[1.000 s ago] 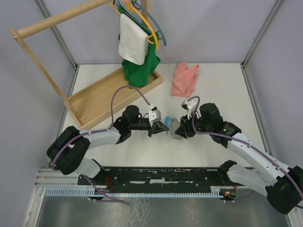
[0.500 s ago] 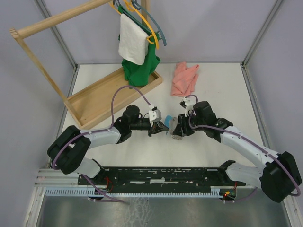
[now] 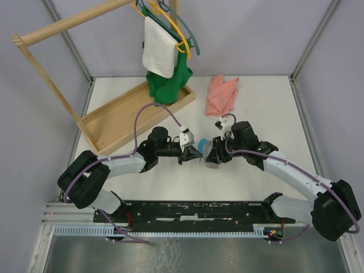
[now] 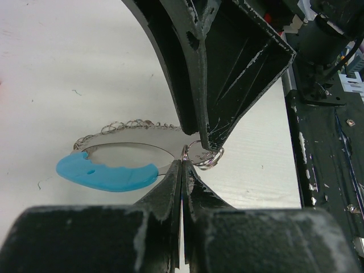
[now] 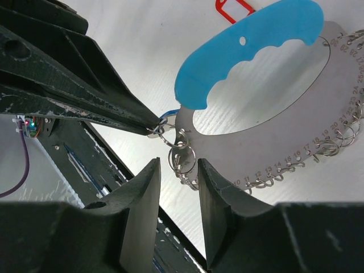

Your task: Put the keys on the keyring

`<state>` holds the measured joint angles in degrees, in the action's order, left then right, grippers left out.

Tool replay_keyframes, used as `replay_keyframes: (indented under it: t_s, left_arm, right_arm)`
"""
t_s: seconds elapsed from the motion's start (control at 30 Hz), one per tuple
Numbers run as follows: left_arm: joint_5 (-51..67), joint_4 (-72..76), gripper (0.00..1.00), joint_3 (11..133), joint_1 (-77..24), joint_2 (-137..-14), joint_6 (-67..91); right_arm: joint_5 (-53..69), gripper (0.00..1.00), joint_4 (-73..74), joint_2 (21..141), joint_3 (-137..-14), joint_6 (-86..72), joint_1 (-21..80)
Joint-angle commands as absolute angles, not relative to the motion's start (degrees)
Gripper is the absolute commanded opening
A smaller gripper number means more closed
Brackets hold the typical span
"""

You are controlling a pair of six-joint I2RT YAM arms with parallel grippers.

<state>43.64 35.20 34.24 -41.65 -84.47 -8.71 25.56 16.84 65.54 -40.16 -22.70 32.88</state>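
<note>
- the keyring (image 5: 273, 131): flat silvery oval plate, bright blue scalloped grip, small wire loops along its numbered rim, lifted and tilted.
- red key tag (image 5: 233, 8): lying just beyond the blue grip.

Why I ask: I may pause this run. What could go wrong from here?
The left hand pinches only a small wire ring at the edge of the flat silver oval keyring with blue plastic grip; it may slip free. The right hand, open around the neighbouring rings, could close on the wrong one or knock the left hand's grip.

Pink cloth (image 3: 222, 95) near wooden rack (image 3: 122, 116) w/ hung clothes (image 3: 159, 54)
</note>
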Motion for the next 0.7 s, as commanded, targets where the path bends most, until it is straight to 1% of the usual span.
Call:
replay_keyframes:
  t_s: [0.0,0.23,0.3,0.47,0.53,0.67]
  left_arm:
    - [43.97,36.83,0.03,36.74,-41.97,-84.36,-11.06]
    - [43.97,36.83,0.03,36.93,-42.15,-84.62,-10.90]
    - [43.97,36.83,0.03,36.92,-42.22,-84.66,-10.91]
    - [43.71,36.90,0.03,36.83,-42.17,-85.18,-11.03]
    - [43.68,37.26,0.03,36.83,-42.17,-85.45,-10.87]
    - [43.60,37.55,0.03,36.83,-42.28,-85.53,-10.69]
  right_arm:
    - [23.68,0.41,15.59,66.47,-40.01,-22.42,32.72]
    - [26.47,0.40,12.51,68.88,-39.03,-23.43,32.71]
    - [26.83,0.36,12.37,68.80,-39.17,-23.52,32.71]
    - [28.64,0.22,11.70,66.74,-39.02,-23.77,32.70]
    - [29.78,0.18,11.53,66.17,-39.19,-24.18,32.73]
    - [31.53,0.16,10.02,65.62,-39.04,-25.00,32.70]
